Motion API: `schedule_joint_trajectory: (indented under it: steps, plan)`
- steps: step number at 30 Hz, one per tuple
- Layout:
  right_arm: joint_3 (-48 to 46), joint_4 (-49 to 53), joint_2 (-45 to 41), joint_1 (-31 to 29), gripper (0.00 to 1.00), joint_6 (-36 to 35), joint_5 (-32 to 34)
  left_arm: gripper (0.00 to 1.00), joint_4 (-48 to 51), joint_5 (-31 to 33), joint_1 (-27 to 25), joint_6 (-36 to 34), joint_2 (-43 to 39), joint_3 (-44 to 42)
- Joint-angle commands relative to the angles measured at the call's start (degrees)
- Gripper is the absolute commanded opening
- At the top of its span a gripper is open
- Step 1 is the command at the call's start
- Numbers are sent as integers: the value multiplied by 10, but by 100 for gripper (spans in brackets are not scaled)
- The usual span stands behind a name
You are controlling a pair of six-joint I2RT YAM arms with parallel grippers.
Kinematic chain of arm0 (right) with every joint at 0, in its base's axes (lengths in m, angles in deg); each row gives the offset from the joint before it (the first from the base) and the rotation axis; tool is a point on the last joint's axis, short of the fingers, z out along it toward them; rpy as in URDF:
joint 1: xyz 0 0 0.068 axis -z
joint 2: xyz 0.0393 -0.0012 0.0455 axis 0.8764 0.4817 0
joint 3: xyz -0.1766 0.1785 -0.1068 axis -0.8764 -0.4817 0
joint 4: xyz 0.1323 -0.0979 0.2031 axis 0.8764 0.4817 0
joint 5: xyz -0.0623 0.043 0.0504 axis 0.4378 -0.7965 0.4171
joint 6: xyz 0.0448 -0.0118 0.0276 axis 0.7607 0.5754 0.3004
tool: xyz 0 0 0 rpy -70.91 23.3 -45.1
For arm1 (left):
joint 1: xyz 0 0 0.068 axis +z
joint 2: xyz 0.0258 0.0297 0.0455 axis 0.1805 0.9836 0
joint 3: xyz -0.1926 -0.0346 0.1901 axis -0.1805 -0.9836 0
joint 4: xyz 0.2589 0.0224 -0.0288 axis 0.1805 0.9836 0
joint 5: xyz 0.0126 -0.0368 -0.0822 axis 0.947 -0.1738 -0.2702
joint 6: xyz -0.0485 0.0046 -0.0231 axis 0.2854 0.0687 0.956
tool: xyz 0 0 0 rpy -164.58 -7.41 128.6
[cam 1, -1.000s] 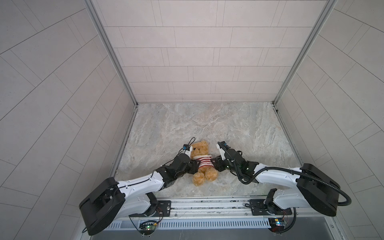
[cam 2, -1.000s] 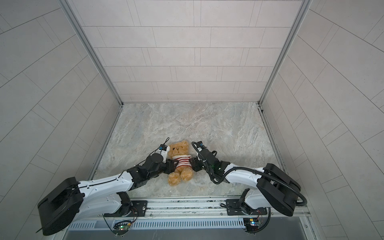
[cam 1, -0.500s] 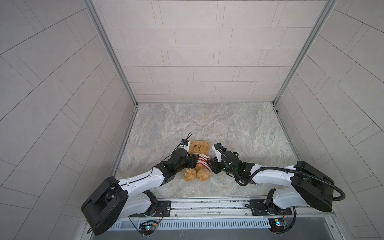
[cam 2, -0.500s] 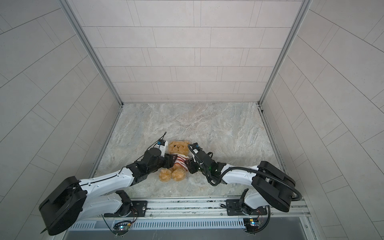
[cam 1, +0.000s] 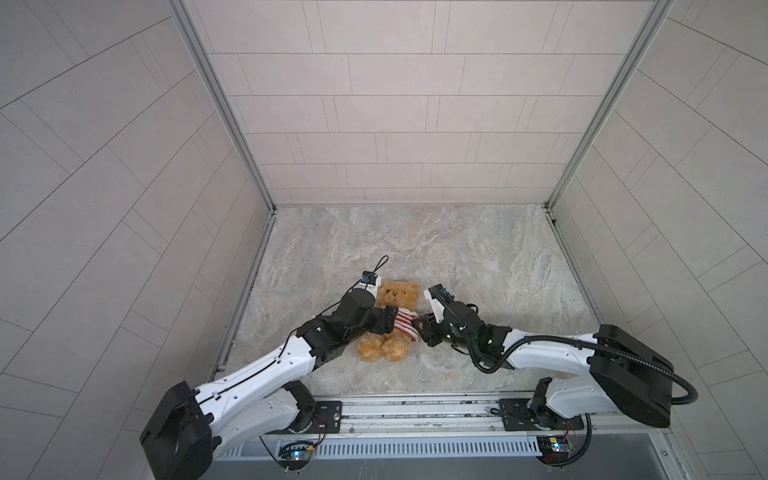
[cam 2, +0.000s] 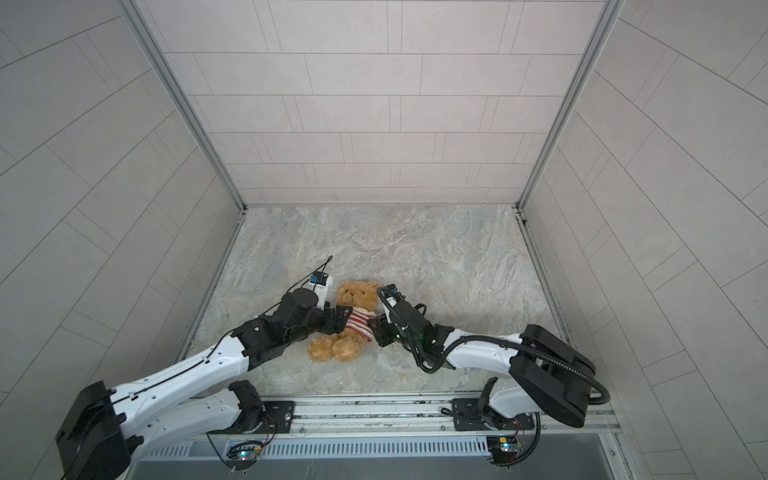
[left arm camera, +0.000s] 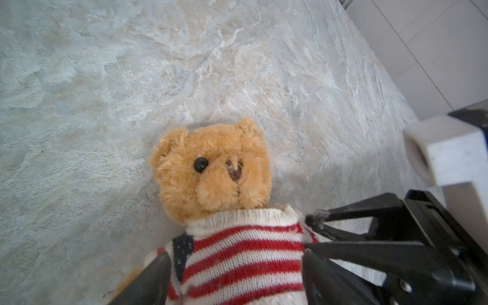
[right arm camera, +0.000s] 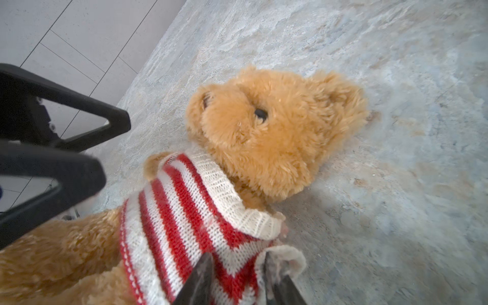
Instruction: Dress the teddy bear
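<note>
- Your teddy bear [cam 1: 397, 296] lies face up on the table [cam 1: 415, 249], low in both top views [cam 2: 356, 295] and a little left of centre. Its head points toward the top of the frame, its feet toward the bottom edge.
- A red-and-white striped sweater [cam 1: 404, 323] covers the torso, with a cream collar under the chin. In the left wrist view a small dark patch with pale dots sits on the chest.
- The legs are bare fur, with the feet side by side.
- Your left fingers [cam 1: 384, 322] reach in from the left side of the bear and stand wide apart. In the left wrist view [left arm camera: 155, 280] the striped torso shows between them at the bottom edge of the frame. You cannot tell whether they touch the knit.
- Your right fingers [cam 1: 424, 328] reach in from the right side. At the bottom centre of the right wrist view [right arm camera: 198, 282] they stand narrow — gripping a bunch of the sweater's sleeve, with the cream cuff curling just beside one finger.
- Only the bear's torso lies between the two pairs of fingers.
</note>
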Motion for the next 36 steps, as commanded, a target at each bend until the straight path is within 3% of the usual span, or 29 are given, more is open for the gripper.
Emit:
schedule_joint_trajectory:
  steps: [1, 8, 18, 25, 36]
  plan:
    - [-3, -13, -7, -9, 36, 11, 5, 81, 54, -11, -16, -11, 21, 25]
    - [-14, 5, -52, -18, 36, 11, 29, 69, -31, -44, -12, 42, 87, -20]
    - [-37, 127, -153, -18, 37, -31, 81, 56, -44, -47, 24, 32, 77, -59]
    - [-29, 133, -126, -18, 24, -40, 90, 43, -71, -66, 35, 35, 75, -77]
    - [11, 91, -43, -18, 16, -49, 61, 28, -84, -71, 40, 33, 78, -86]
